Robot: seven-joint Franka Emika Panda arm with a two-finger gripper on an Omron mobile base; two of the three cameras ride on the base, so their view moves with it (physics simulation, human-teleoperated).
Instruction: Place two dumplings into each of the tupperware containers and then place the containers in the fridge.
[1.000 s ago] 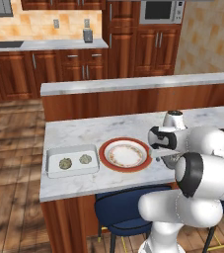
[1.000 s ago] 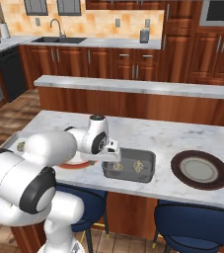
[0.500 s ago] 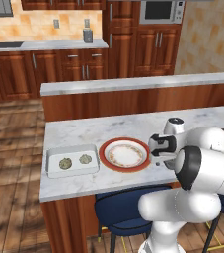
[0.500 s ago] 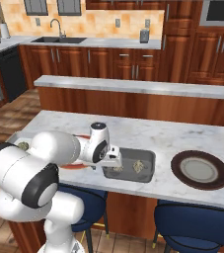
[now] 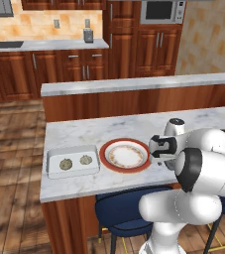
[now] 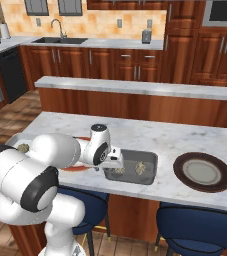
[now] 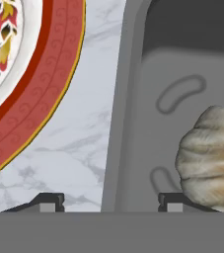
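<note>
1. The gripper (image 6: 116, 161) is hanging low over the desk (image 6: 185, 135), right at the near-left rim of the dark grey tupperware container (image 6: 132, 167), and the hand view is looking almost straight down on that rim.
2. The fingers (image 7: 47, 201) are standing spread: one tip is sitting over bare marble, the other over the container floor, so the container's wall (image 7: 121, 108) is running up between them. Nothing is being held yet, as far as I can judge.
3. The relation that matters: the wall is lying across the line between the tips, its long axis running away from the hand, so a squeeze here would likely be pinching the rim, ready for lifting the tray.
4. One dumpling (image 7: 211, 158) is sitting inside, just beside the inner fingertip; a closing stroke could be nudging it.
5. In the right base view two dumplings (image 6: 141, 167) are lying in the dark grey container, apart from one another.
6. The white tupperware container (image 5: 72, 161) is resting at the desk's left end, two dumplings (image 5: 64, 163) in it as well.
7. The red-rimmed plate (image 5: 126, 155) is lying between the two containers, near the gripper, nothing on it.
8. Filling is looking done; carrying to the fridge is what is left.
</note>
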